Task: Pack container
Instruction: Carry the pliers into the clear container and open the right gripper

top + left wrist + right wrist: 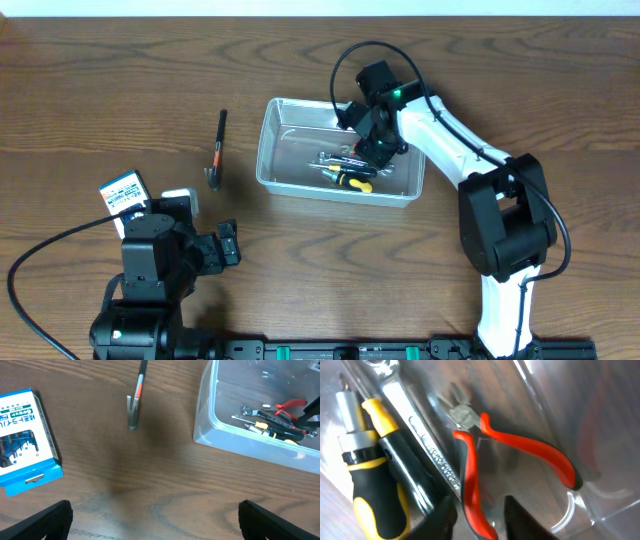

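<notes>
pliers (520, 444), wrench (427, 450), screwdriver (380, 460) lie in container (268, 150); loose tool (218, 150) left of it

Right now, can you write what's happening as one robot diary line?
right gripper: open, over red pliers in container | left gripper: open, empty | outside: black-handled tool, card packet

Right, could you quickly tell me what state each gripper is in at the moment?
Left gripper: open, holding nothing.
Right gripper: open inside the container, straddling one handle of the red pliers, not clamped.

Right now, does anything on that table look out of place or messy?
Nothing spilled or damaged. A black-handled tool and a blue-and-white packet lie outside the container, while other tools sit jumbled inside it.
</notes>
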You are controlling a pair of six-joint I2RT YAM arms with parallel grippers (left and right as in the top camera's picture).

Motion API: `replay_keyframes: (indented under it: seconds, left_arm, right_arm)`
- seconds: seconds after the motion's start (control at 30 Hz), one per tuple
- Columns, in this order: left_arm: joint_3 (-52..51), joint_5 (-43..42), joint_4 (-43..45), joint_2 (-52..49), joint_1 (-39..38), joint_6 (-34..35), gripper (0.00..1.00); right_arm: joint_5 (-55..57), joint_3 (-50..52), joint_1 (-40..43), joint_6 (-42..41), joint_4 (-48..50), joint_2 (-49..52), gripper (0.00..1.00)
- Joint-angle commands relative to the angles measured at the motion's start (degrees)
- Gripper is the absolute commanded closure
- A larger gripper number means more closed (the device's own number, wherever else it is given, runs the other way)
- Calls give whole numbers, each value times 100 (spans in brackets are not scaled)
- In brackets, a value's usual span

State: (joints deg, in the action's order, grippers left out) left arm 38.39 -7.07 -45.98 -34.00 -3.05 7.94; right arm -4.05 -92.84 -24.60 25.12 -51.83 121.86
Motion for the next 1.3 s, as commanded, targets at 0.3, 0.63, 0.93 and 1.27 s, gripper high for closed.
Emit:
replay_keyframes:
  seconds: [0.3,0.63,0.93,1.27]
  left_arm:
    - [107,66,15,2,24,55,2]
    - [107,66,15,2,24,55,2]
    - [107,66,17,2,24,55,2]
    - [107,66,17,2,24,55,2]
  right_arm:
    - [662,-59,304,-745,262,-278,99]
    - [1073,-59,411,-938,575,-278,99]
    - [1508,-59,417,-1014,898,-278,99]
    - [1655,-59,417,-1012,1217,-278,97]
